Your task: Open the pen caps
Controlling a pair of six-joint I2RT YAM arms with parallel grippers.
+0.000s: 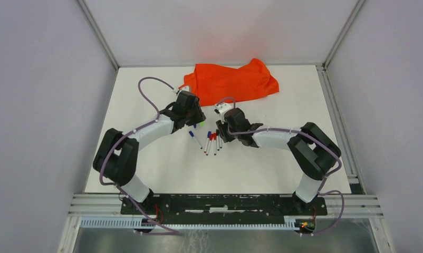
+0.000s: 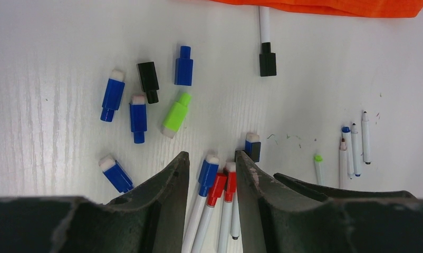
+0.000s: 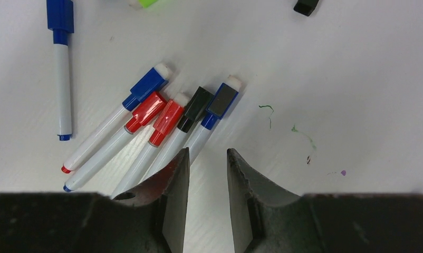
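At the middle of the white worktop (image 1: pixel 162 168), five pens (image 3: pixel 98 134) lie fanned side by side with their pen caps (image 3: pixel 167 117) on: one blue, two red, one black and one more blue. The right hand (image 3: pixel 208 150) sits just beside their barrels, jaws apart and grasping nothing, with bare worktop showing in the gap. A sixth pen (image 3: pixel 63 79), blue-capped, lies apart from the fan. The left hand (image 2: pixel 212 155) is likewise released, its fingers spread with nothing clamped, and capped pens show on the surface past its gap. Ahead of it loose caps (image 2: pixel 138 117) lie scattered off any barrel: several blue, one black, and one lime-green cap (image 2: pixel 176 115). Farther on, a black-capped pen (image 2: pixel 267 59) reaches with its barrel to the edge of the orange cloth (image 1: pixel 230 81). A few uncapped pens (image 2: pixel 355 150) lie in a row well to the side.
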